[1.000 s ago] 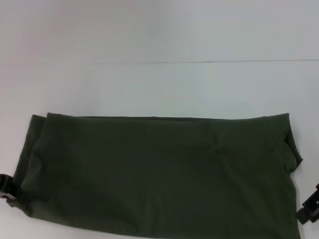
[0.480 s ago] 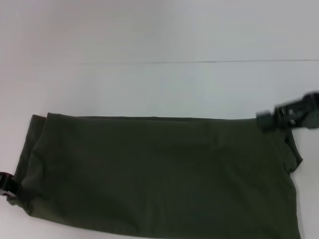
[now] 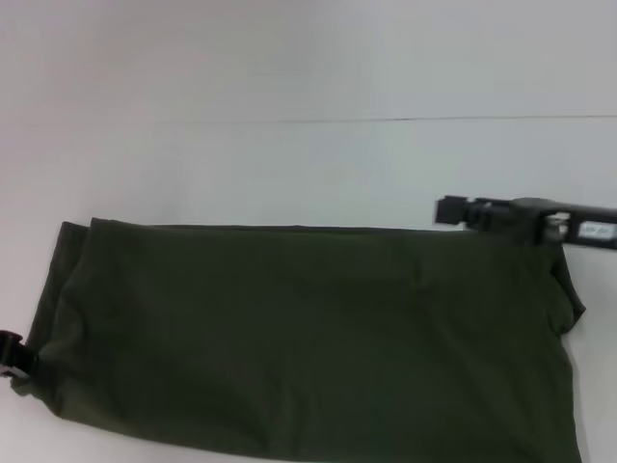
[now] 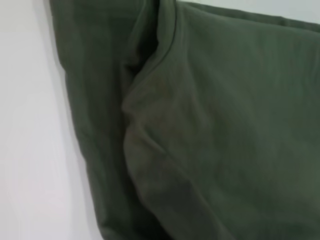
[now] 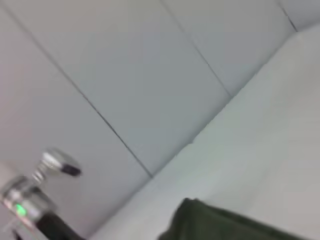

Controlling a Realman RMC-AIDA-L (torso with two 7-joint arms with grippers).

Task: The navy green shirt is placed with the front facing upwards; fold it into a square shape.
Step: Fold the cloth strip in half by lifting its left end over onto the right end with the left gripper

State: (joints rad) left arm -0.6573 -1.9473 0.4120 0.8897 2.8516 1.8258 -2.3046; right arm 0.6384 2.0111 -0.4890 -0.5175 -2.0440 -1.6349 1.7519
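Observation:
The navy green shirt (image 3: 308, 338) lies flat on the white table as a long band, plain green side up, with no lettering showing. Its far edge runs straight, and a sleeve fold bulges at the right end. My right gripper (image 3: 451, 209) reaches in from the right, level with the shirt's far right corner and just above its edge. My left gripper (image 3: 10, 355) peeks in at the shirt's near left end, against the cloth. The left wrist view is filled with layered shirt fabric (image 4: 210, 125) and a curved seam. The right wrist view catches only a shirt corner (image 5: 215, 225).
The white table (image 3: 289, 164) stretches beyond the shirt to a thin seam line at the back. In the right wrist view grey wall panels rise behind the table, and a metal fitting with a green light (image 5: 30, 195) sits at the picture's edge.
My right arm rose from the near right edge to the shirt's far right corner, then stretched further left. The left gripper moved slightly up the picture. The shirt has not moved.

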